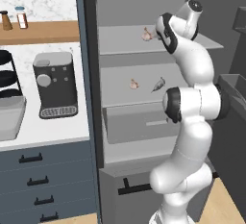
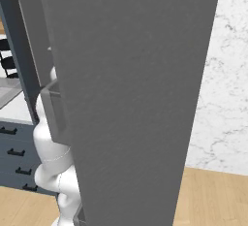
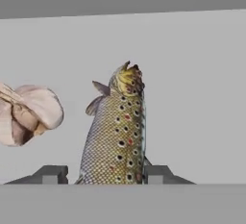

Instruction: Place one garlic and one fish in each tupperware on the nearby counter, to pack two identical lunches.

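Note:
In the hand view a spotted brown fish (image 3: 117,136) lies on a grey fridge shelf, pointing away. My gripper (image 3: 106,175) is shut on its tail end, one fingertip (image 3: 50,174) on each side. A garlic (image 3: 29,112) sits just left of the fish. In the left base view my arm reaches to the upper shelf, where that garlic (image 1: 146,34) shows. On the shelf below lie a second garlic (image 1: 133,84) and a second fish (image 1: 158,84). A light-grey tupperware (image 1: 10,117) rests on the white counter (image 1: 53,131) at far left.
A dark coffee machine (image 1: 55,84) stands on the counter between the fridge and the tupperware, and a black round rack (image 1: 7,74) stands behind the tupperware. The open fridge door (image 2: 131,89) blocks most of the right base view. Drawers with black handles (image 1: 31,158) run under the counter.

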